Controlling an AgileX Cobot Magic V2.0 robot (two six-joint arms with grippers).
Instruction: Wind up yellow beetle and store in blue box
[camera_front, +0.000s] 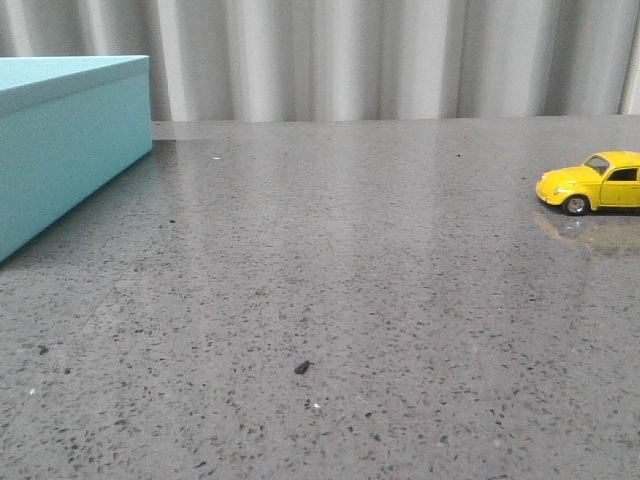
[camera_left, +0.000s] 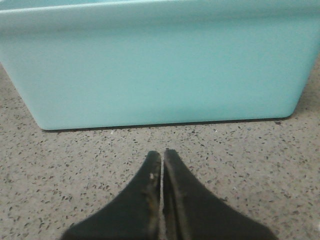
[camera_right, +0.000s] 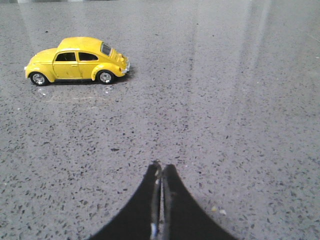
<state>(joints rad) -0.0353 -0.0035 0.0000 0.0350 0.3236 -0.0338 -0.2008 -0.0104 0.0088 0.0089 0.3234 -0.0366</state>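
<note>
The yellow beetle (camera_front: 597, 183) stands on its four wheels at the far right of the grey speckled table (camera_front: 330, 290), partly cut off by the right edge of the front view, its nose pointing left. The blue box (camera_front: 62, 140) sits at the far left with its top open, well apart from the car. In the left wrist view the left gripper (camera_left: 162, 160) has its two dark fingers pressed together with only a hairline seam between them, holding nothing, the box's wall (camera_left: 160, 70) close in front of it. In the right wrist view the right gripper (camera_right: 160, 172) is likewise closed and empty above the table, the beetle (camera_right: 77, 60) some way off
</note>
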